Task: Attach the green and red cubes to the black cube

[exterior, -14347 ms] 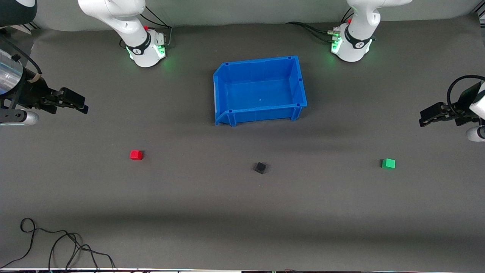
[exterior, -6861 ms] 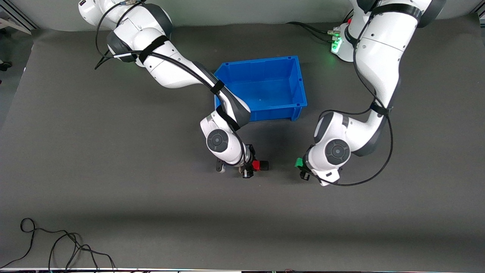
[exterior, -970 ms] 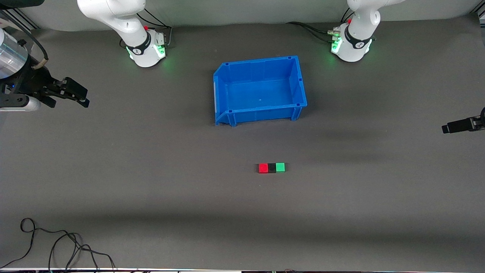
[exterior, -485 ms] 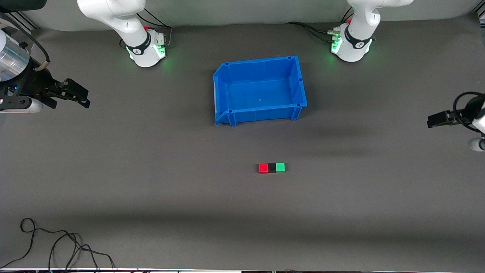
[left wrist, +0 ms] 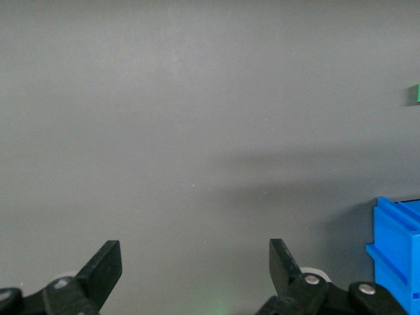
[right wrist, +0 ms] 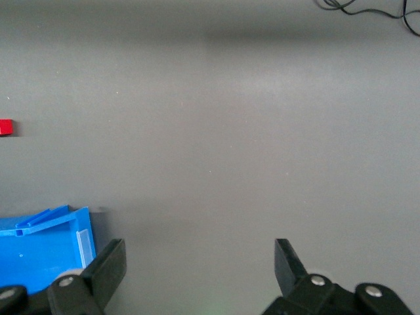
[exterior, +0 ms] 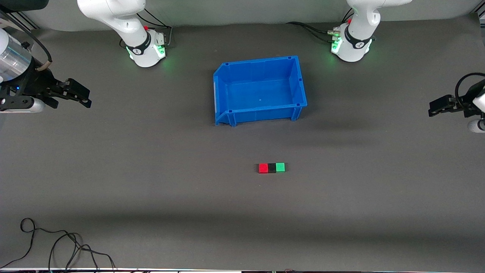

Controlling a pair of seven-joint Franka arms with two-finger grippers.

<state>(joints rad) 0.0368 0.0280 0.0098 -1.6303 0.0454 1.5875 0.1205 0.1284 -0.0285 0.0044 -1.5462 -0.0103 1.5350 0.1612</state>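
The red cube [exterior: 263, 168], the black cube [exterior: 271, 168] and the green cube [exterior: 280, 167] sit touching in one row on the mat, black in the middle, nearer the front camera than the blue bin. The red cube [right wrist: 6, 127] shows at the edge of the right wrist view, the green cube [left wrist: 417, 94] at the edge of the left wrist view. My right gripper [exterior: 81, 98] is open and empty, raised over the right arm's end of the table [right wrist: 200, 252]. My left gripper [exterior: 435, 109] is open and empty, raised over the left arm's end [left wrist: 195, 252].
An empty blue bin [exterior: 299, 81] stands mid-table between the arm bases; its corner shows in the left wrist view [left wrist: 397, 249] and the right wrist view [right wrist: 46, 246]. A black cable [exterior: 57, 246] lies at the table's near corner at the right arm's end.
Since 14 s ago the scattered cubes were brought together into one row. In the last second the left gripper shifted a little; the right gripper dropped slightly.
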